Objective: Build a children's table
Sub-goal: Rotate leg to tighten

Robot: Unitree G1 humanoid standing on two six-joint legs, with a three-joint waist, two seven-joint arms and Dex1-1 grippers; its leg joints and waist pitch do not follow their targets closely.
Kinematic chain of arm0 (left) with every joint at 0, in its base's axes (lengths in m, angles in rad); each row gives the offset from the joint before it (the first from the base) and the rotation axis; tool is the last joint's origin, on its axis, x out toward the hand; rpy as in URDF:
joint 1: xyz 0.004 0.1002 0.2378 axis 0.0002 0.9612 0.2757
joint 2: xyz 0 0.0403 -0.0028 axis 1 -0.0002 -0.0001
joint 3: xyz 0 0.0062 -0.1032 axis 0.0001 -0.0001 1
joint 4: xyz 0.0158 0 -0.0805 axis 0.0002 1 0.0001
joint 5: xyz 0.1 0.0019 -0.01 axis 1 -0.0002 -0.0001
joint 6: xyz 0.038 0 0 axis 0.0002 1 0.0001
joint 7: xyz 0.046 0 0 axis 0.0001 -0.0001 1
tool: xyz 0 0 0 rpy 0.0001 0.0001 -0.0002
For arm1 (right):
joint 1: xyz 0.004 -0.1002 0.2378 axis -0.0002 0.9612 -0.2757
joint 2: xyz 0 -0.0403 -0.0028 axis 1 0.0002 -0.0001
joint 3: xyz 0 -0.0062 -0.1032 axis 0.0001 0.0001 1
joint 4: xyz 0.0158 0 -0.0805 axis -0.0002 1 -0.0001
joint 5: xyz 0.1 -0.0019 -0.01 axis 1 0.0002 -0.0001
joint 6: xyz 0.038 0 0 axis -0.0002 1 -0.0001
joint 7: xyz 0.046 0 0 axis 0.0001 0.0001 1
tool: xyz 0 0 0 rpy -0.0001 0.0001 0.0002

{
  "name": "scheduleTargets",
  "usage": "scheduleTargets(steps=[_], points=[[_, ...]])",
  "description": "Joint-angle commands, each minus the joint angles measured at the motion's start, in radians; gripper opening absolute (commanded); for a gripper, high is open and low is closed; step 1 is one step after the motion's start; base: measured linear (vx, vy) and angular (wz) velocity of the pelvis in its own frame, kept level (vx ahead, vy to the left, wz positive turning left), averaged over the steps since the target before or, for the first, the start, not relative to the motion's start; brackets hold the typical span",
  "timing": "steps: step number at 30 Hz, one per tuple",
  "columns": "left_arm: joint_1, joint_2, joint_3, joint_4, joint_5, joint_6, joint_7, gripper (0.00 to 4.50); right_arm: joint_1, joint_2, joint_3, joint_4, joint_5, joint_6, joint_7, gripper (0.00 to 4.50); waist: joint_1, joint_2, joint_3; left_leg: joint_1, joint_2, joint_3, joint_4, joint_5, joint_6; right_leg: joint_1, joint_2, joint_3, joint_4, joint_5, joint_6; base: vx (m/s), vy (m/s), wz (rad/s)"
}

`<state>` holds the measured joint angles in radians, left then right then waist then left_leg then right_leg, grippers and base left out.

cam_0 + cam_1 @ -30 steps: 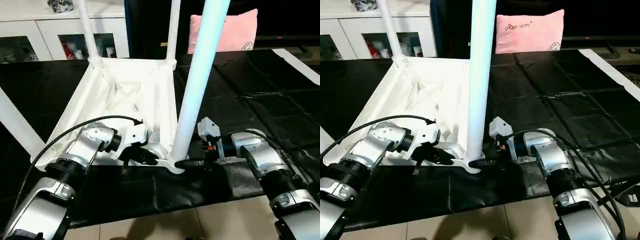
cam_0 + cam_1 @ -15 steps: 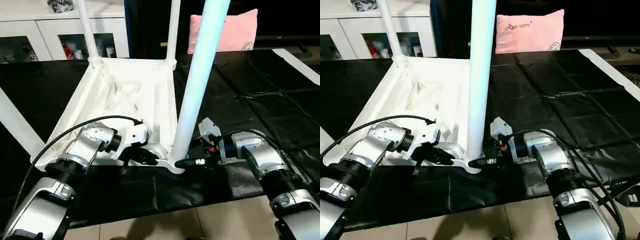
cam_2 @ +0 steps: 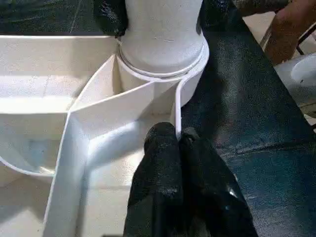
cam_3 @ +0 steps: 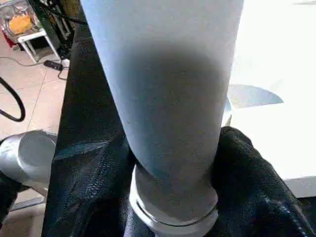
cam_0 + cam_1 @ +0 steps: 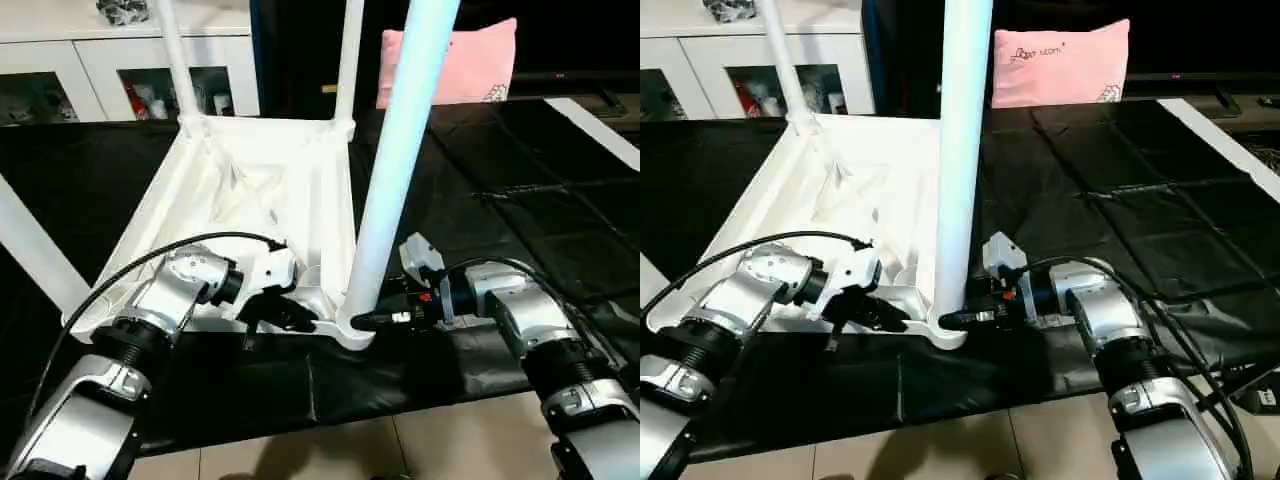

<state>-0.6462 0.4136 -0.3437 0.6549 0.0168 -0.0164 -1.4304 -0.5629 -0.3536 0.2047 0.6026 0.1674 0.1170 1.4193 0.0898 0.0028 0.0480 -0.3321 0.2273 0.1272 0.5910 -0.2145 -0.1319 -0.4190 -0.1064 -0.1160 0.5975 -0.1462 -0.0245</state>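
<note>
Both grippers work at the near corner of the upturned tabletop (image 5: 260, 200), which lies ribbed side up on the black sheet (image 5: 520, 190). The right gripper (image 5: 372, 319) has its two black fingers (image 4: 252, 182) set on either side of the base of the near leg (image 5: 395, 170), just above the round corner socket (image 3: 163, 69) where that leg stands upright. The left gripper (image 5: 290, 315) is pinched together on the thin rim wall (image 3: 176, 111) of the tabletop beside that socket, steadying it. Two further legs (image 5: 172, 60) rise at the far corners, and another slants off at the left.

The risk lies in the tall leg's leverage. If the right fingers squeeze off-centre or push sideways, the leg could tilt in its socket and jam, or lift out. A slipping left pinch on that narrow wall would probably let the whole tabletop slide over the slick sheet.
</note>
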Motion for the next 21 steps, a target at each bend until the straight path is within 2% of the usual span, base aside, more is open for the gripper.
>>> scheduleTargets(steps=[1, 3, 4, 5, 6, 7, 8, 9, 10, 11, 12, 13, 14, 16, 17, 19, 21], points=[[0.010, -0.015, -0.011, 0.002, 0.010, 0.022, 0.021, 0.00, 0.021, 0.028, 0.008, -0.019, 0.022, 0.037, -0.024, 2.04, -0.007, 0.003, -0.073, -0.020, -0.008, 0.039, -0.064, -0.095, 0.079, 0.080, -0.023, 0.045, -0.050, -0.174, -0.241, 0.000, 0.000, 0.00], [0.008, -0.021, 0.000, 0.007, 0.009, 0.030, 0.048, 0.00, 0.025, 0.040, 0.003, -0.017, 0.017, 0.054, -0.062, 2.03, -0.009, 0.003, -0.070, -0.020, -0.008, 0.039, -0.067, -0.112, 0.071, 0.079, -0.023, 0.045, -0.054, -0.202, -0.234, 0.000, 0.000, 0.00], [-0.002, -0.044, 0.026, 0.014, 0.010, 0.060, 0.129, 0.00, 0.030, 0.076, -0.001, 0.003, -0.021, 0.064, -0.182, 2.03, -0.011, 0.004, -0.067, -0.020, -0.010, 0.039, -0.068, -0.135, 0.061, 0.078, -0.023, 0.044, -0.059, -0.246, -0.218, 0.000, 0.000, 0.00], [-0.003, -0.047, 0.029, 0.015, 0.010, 0.065, 0.140, 0.00, 0.030, 0.081, -0.002, 0.007, -0.026, 0.066, -0.198, 2.03, -0.012, 0.006, -0.065, -0.020, -0.011, 0.038, -0.069, -0.145, 0.052, 0.077, -0.024, 0.044, -0.061, -0.274, -0.207, 0.000, 0.000, 0.00], [-0.014, -0.085, 0.063, 0.008, 0.006, 0.131, 0.245, 0.00, 0.027, 0.134, -0.018, 0.041, -0.059, 0.075, -0.352, 2.02, -0.016, 0.007, -0.059, -0.017, -0.015, 0.039, -0.072, -0.184, 0.034, 0.074, -0.024, 0.041, -0.074, -0.368, -0.173, 0.000, 0.000, 0.00], [-0.015, -0.099, 0.074, 0.001, 0.001, 0.159, 0.276, 0.00, 0.025, 0.153, -0.026, 0.054, -0.065, 0.079, -0.401, 2.01, -0.022, 0.005, -0.057, -0.015, -0.020, 0.036, -0.074, -0.213, 0.014, 0.074, -0.024, 0.036, -0.082, -0.459, -0.134, 0.000, 0.000, 0.00], [-0.016, -0.109, 0.082, -0.006, -0.003, 0.179, 0.297, 0.00, 0.022, 0.167, -0.033, 0.063, -0.069, 0.086, -0.434, 2.01, -0.028, 0.004, -0.056, -0.014, -0.022, 0.035, -0.073, -0.229, 0.007, 0.073, -0.024, 0.033, -0.087, -0.502, -0.115, -0.054, -0.010, -0.05], [-0.016, -0.121, 0.091, -0.011, -0.005, 0.196, 0.326, 0.00, 0.018, 0.181, -0.040, 0.073, -0.070, 0.096, -0.466, 2.00, -0.040, 0.001, -0.055, -0.020, -0.026, 0.032, -0.072, -0.244, 0.006, 0.075, -0.023, 0.027, -0.096, -0.559, -0.081, 0.000, 0.000, 0.00], [-0.017, -0.136, 0.100, -0.015, -0.007, 0.215, 0.355, 0.00, 0.013, 0.194, -0.046, 0.083, -0.070, 0.104, -0.493, 1.99, -0.045, 0.003, -0.055, -0.021, -0.027, 0.031, -0.072, -0.251, 0.008, 0.074, -0.023, 0.024, -0.099, -0.575, -0.070, 0.000, 0.000, 0.00], [-0.019, -0.169, 0.118, -0.024, -0.012, 0.257, 0.417, 0.00, -0.004, 0.228, -0.063, 0.111, -0.067, 0.122, -0.563, 1.98, -0.057, 0.004, -0.056, -0.018, -0.027, 0.030, -0.071, -0.261, 0.014, 0.071, -0.022, 0.021, -0.106, -0.581, -0.062, 0.000, 0.000, 0.00], [-0.019, -0.175, 0.121, -0.025, -0.013, 0.264, 0.427, 0.00, -0.007, 0.234, -0.066, 0.116, -0.067, 0.125, -0.575, 1.98, -0.066, 0.006, -0.054, -0.018, -0.028, 0.029, -0.070, -0.270, 0.018, 0.068, -0.020, 0.016, -0.110, -0.586, -0.064, 0.000, 0.000, 0.00], [-0.031, -0.247, 0.152, -0.024, -0.014, 0.314, 0.552, 0.00, -0.056, 0.301, -0.091, 0.189, -0.068, 0.137, -0.720, 1.98, -0.074, 0.003, -0.054, -0.020, -0.030, 0.027, -0.068, -0.279, 0.019, 0.067, -0.019, 0.011, -0.112, -0.595, -0.061, 0.000, 0.000, 0.00], [-0.035, -0.269, 0.160, -0.025, -0.014, 0.327, 0.587, 0.00, -0.071, 0.323, -0.099, 0.211, -0.074, 0.136, -0.767, 1.98, -0.078, 0.006, -0.055, -0.017, -0.031, 0.027, -0.065, -0.288, 0.017, 0.063, -0.019, 0.008, -0.113, -0.606, -0.060, 0.000, 0.000, 0.00], [-0.046, -0.307, 0.181, -0.021, -0.013, 0.334, 0.664, 0.00, -0.102, 0.362, -0.119, 0.254, -0.080, 0.140, -0.852, 1.98, -0.090, 0.005, -0.053, -0.010, -0.038, 0.028, -0.059, -0.315, 0.025, 0.055, -0.016, -0.004, -0.128, -0.642, -0.042, 0.000, 0.000, 0.00], [-0.053, -0.324, 0.189, -0.020, -0.014, 0.342, 0.693, 0.00, -0.123, 0.381, -0.127, 0.282, -0.084, 0.133, -0.896, 1.98, -0.098, 0.006, -0.058, -0.016, -0.036, 0.024, -0.061, -0.314, 0.036, 0.063, -0.018, -0.010, -0.131, -0.631, -0.033, 0.000, 0.000, 0.00], [-0.058, -0.331, 0.188, -0.023, -0.010, 0.347, 0.707, 0.00, -0.142, 0.399, -0.132, 0.303, -0.090, 0.114, -0.926, 1.98, -0.101, 0.008, -0.061, -0.025, -0.030, 0.020, -0.068, -0.293, 0.049, 0.067, -0.019, -0.002, -0.122, -0.558, -0.058, 0.000, 0.000, 0.00], [-0.059, -0.328, 0.183, -0.024, -0.004, 0.344, 0.706, 0.00, -0.147, 0.406, -0.138, 0.305, -0.087, 0.106, -0.932, 1.98, -0.102, 0.008, -0.061, -0.022, -0.029, 0.022, -0.069, -0.294, 0.056, 0.062, -0.019, 0.004, -0.117, -0.524, -0.083, 0.000, 0.000, 0.00]])
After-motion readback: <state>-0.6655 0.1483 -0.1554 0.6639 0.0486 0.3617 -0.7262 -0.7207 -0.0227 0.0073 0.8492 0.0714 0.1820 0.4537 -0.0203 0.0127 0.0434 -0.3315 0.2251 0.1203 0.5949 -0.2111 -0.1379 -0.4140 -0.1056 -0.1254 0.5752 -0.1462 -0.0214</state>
